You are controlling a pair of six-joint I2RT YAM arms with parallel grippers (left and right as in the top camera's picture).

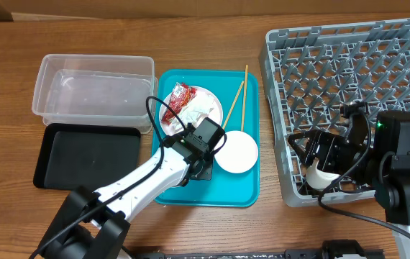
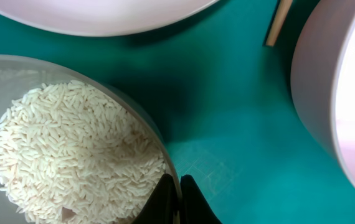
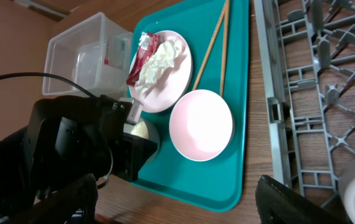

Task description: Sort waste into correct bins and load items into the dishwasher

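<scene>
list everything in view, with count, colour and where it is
plastic tub: 1, clear, far left
black tray: 1, black, in front of the tub
teal tray: 1, teal, centre
plate: 1, pale pink, on the teal tray
snack wrapper: 1, red, on the plate
tissue: 1, white, on the plate
chopsticks: 2, wooden, right of the plate
pink bowl: 1, pink, empty, on the teal tray
rice bowl: 1, pale, on the teal tray
rice: 1 heap, white, in the rice bowl
dish rack: 1, grey, right
cup: 1, white, in the rack's near corner
left gripper: shut on the rice bowl's rim
right gripper: open, by the cup
</scene>
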